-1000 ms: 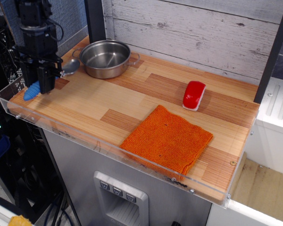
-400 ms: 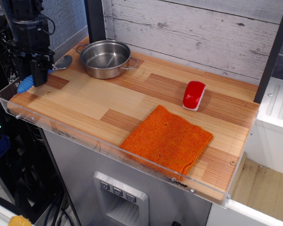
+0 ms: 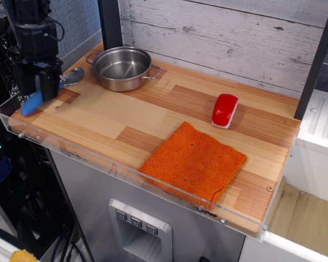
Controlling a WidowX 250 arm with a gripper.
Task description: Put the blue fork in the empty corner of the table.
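The blue fork point(image 3: 31, 102) is in my gripper point(image 3: 44, 91) at the table's near left end. Its blue handle points toward the left edge and looks blurred. Its shiny metal head point(image 3: 74, 76) points toward the pot. My gripper is opening around the fork's middle, and the black arm comes down from the top left. The empty corner point(image 3: 59, 106), with its darker plank patch and small screw, lies right under and beside the gripper. I cannot tell whether the fork touches the wood. The table point(image 3: 104, 117) is light and dark wood strips.
A steel pot point(image 3: 122, 67) stands at the back left, close to the fork's head. A red-and-white block point(image 3: 224, 110) lies at the right middle. An orange cloth point(image 3: 194, 162) lies at the front. A clear acrylic rim point(image 3: 98, 158) edges the table.
The gripper moved the fork a little to the left. It is now opening with the fork still in it.
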